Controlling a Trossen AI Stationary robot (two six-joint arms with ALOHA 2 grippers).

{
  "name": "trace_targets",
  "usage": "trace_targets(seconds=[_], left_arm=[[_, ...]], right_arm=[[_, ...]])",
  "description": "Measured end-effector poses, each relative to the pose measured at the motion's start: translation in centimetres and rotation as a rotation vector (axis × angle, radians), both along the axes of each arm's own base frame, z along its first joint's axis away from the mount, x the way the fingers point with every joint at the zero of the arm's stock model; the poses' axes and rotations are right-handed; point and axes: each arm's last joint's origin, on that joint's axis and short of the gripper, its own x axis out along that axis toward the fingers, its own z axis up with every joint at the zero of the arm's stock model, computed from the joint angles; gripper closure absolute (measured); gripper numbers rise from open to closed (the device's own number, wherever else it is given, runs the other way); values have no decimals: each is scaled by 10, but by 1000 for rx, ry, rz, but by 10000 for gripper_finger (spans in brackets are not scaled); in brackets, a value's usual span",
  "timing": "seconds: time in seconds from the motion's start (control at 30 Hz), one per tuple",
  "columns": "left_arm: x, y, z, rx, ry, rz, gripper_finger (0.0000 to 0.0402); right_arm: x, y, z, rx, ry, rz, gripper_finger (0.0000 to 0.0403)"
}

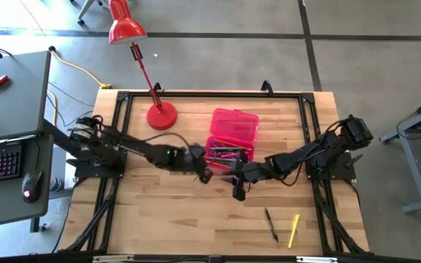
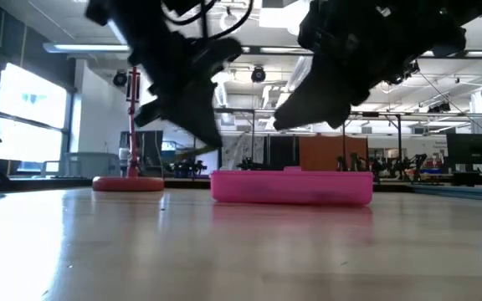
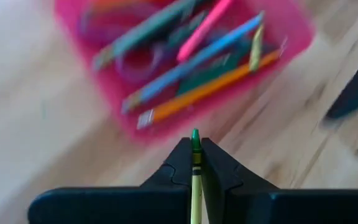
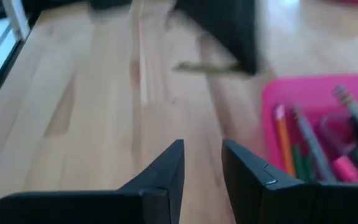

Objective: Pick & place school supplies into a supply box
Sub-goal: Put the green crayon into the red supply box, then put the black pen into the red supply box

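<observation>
We hold a green crayon (image 3: 195,163) clamped between the fingers of our left gripper (image 1: 198,162), its tip poking out ahead of them. Just beyond that tip lies the open pink box (image 3: 229,93), already holding pens, pencils and purple scissors (image 3: 135,62). Our right gripper (image 4: 202,163) hangs above the table (image 1: 159,219) just beside the box's near edge, close to the left gripper, its fingers apart and holding nothing. Well in front of it, nearer the table's front edge, a dark pen (image 1: 270,223) and a yellow pencil (image 1: 294,229) lie side by side.
</observation>
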Motion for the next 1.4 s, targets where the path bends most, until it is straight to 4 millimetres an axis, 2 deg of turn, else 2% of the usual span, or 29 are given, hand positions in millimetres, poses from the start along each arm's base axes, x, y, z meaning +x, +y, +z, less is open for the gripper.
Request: trace_targets(seconds=[0.23, 0.33, 0.4, 0.53, 0.67, 0.9, 0.97, 1.13, 1.4], left_arm=[[26, 42, 45, 125, -100, -60, 357], [33, 58, 55, 188, -181, -89, 356], [40, 65, 55, 205, -230, -121, 354], [54, 73, 41, 205, -261, -219, 353], [64, 77, 12, 199, -186, -256, 353], [72, 77, -11, 235, -140, -313, 353], [72, 77, -14, 236, -125, -320, 353], [72, 77, -14, 260, -120, -348, 342], [74, 78, -10, 310, -119, -351, 258]], right_arm=[[-15, 28, -8, 78, 113, 69, 316], [-24, 43, -12, 74, 155, 122, 316], [-29, 53, -13, 69, 169, 155, 316], [-39, 70, -13, 104, 184, 203, 316], [-46, 82, -13, 128, 202, 272, 316], [-49, 89, -11, 71, 168, 330, 316], [-47, 88, -10, 27, 132, 323, 316], [-43, 90, -5, 67, 69, 296, 315], [-57, 104, -8, 176, 148, 293, 315]])
